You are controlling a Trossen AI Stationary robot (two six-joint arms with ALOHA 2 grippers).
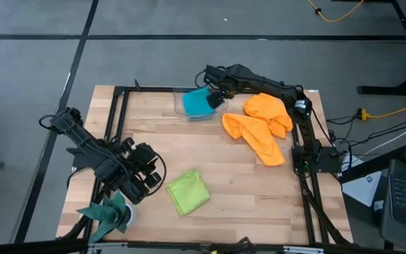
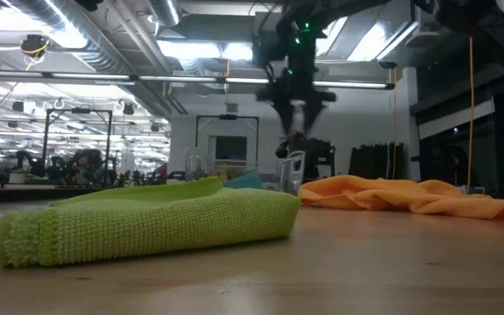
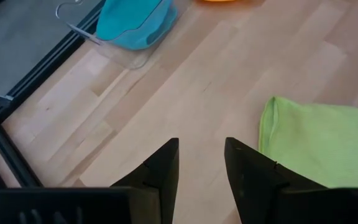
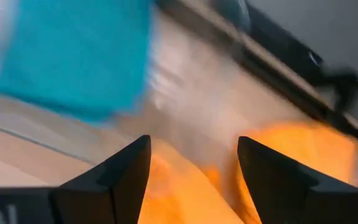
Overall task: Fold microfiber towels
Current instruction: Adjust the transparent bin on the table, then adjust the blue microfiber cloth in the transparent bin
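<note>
A folded lime-green towel lies flat on the wooden table near the front; it also shows in the low view and the left wrist view. A turquoise towel lies in a clear container at the far side. Two orange towels lie crumpled in a heap at the far right. My left gripper is open and empty, just left of the green towel. My right gripper is open and empty, above the container's far right side.
A dark teal spiky-leaved plant in a white pot stands at the near left corner. A black frame runs along the table's edges. Bare wood lies between the container and the green towel.
</note>
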